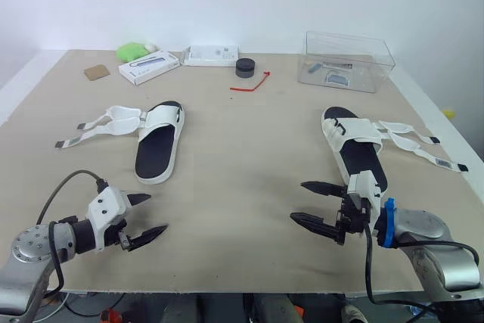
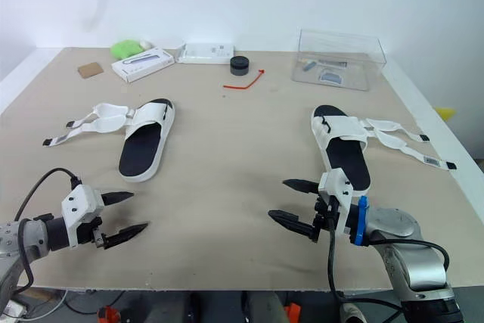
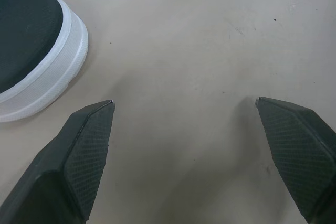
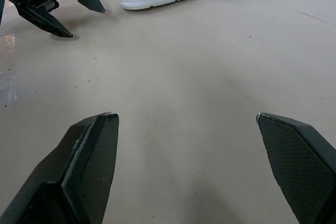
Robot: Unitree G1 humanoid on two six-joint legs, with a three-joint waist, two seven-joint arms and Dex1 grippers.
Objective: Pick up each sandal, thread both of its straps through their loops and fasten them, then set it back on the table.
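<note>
You have the left gripper (image 1: 155,213) and right gripper (image 1: 299,200) hovering empty near the table's (image 1: 242,149) near edge, fingers spread ready to grasp, while the left sandal (image 1: 159,145) and right sandal (image 1: 355,149) lie toward its left and right edges, straps (image 1: 98,125) splayed outward, unfastened.

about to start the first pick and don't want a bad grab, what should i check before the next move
1. Left end effector open and empty: ok.
2. Right end effector open and empty: ok.
3. Left sandal flat on the table, sole down: ok.
4. Right sandal flat, sole down: ok.
5. Straps unfastened, spread beside each sandal: ok.
6. Where the loops sit: cannot tell, too small.
</note>
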